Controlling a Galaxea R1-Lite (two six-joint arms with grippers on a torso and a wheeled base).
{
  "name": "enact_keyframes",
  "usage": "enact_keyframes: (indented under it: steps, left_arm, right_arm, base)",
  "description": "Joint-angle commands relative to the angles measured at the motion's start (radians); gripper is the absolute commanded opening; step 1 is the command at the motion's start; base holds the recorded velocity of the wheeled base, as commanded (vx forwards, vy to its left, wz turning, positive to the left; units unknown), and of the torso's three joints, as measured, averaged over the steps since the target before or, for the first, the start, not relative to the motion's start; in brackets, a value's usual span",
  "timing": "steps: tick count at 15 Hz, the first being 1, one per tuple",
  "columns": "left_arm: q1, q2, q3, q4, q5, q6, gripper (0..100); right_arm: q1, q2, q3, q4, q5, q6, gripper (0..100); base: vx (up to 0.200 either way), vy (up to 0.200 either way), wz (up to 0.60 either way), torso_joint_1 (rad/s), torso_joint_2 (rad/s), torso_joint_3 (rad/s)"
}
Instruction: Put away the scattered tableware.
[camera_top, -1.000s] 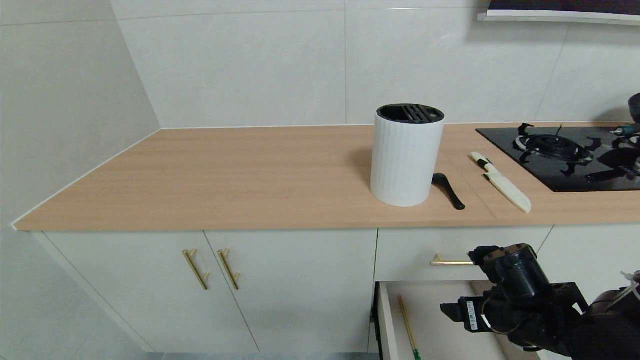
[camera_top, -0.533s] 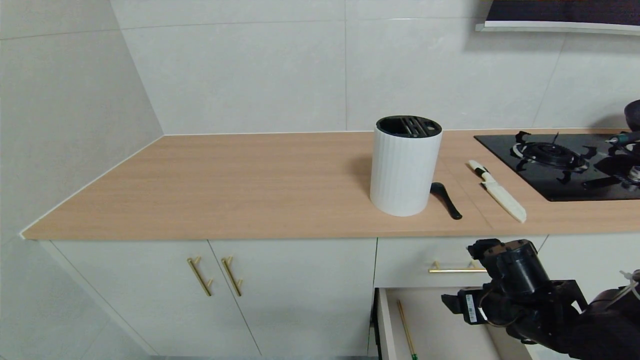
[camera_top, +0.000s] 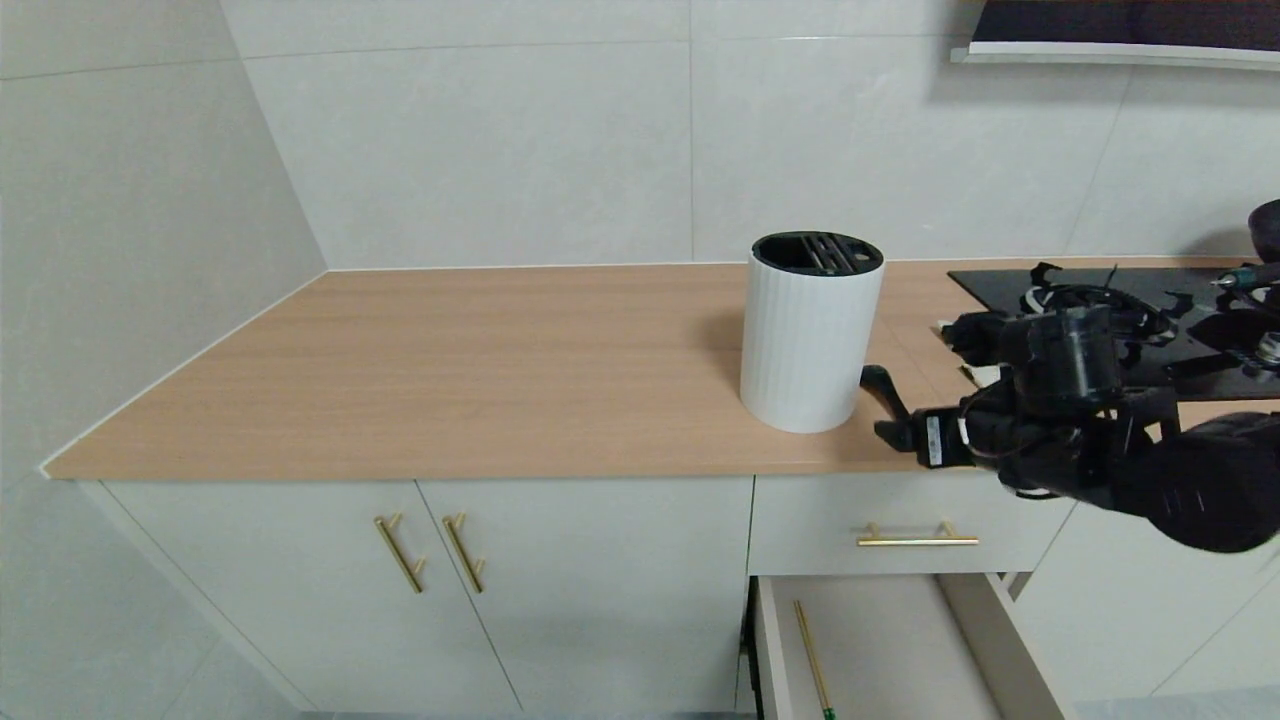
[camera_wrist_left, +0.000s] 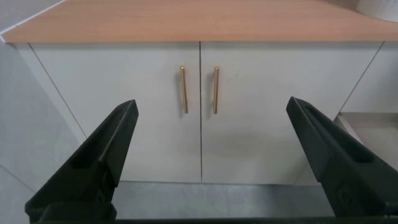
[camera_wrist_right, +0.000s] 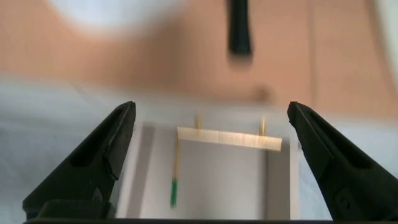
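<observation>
black spoon (camera_top: 878, 383) lies flat on the wooden counter (camera_top: 500, 370), bowl end just beside the white knife holder (camera_top: 810, 340), handle pointing to the front edge. white knife (camera_top: 985, 376) is near it, mostly hidden behind the right arm.

right gripper (camera_wrist_right: 209, 118) hangs over the counter edge above the spoon handle, jaws spread wide, nothing in them. left gripper (camera_wrist_left: 211, 106) sits low, facing the cabinet doors (camera_wrist_left: 199, 118), also wide open and holding nothing.

risks, my read:
- spoon is thin and flat, so fingers may skid on the wood and flick it off the edge.
- one finger lands close to the holder and could shove it.
- the other could nudge the knife.

containers:
- holder has a black slotted top, can't see inside.
- open drawer (camera_top: 775, 640) under the counter holds a thin chopstick with a green end (camera_top: 812, 650); one or a pair, can't tell.
</observation>
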Motion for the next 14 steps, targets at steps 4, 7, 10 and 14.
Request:
enact_keyframes:
  steps: [4, 7, 10, 14]
  left_arm:
    - [0.000, 0.000, 0.000, 0.000, 0.000, 0.000, 100]
    - [0.000, 0.000, 0.000, 0.000, 0.000, 0.000, 100]
    - [0.000, 0.000, 0.000, 0.000, 0.000, 0.000, 100]
    - [0.000, 0.000, 0.000, 0.000, 0.000, 0.000, 100]
  right_arm:
    - [-0.082, 0.188, -0.299, 0.097, 0.026, -0.079, 100]
    - [-0.109, 0.260, -0.330, 0.094, 0.077, -0.079, 100]
    - [-0.111, 0.266, -0.325, 0.097, 0.085, -0.079, 100]
    - [-0.111, 0.294, -0.330, 0.091, 0.085, -0.079, 100]
  base:
    - [0.000, 0.000, 0.00, 0.000, 0.00, 0.000]
    - [0.000, 0.000, 0.00, 0.000, 0.00, 0.000]
    - [0.000, 0.000, 0.00, 0.000, 0.00, 0.000]
    - [0.000, 0.000, 0.00, 0.000, 0.00, 0.000]
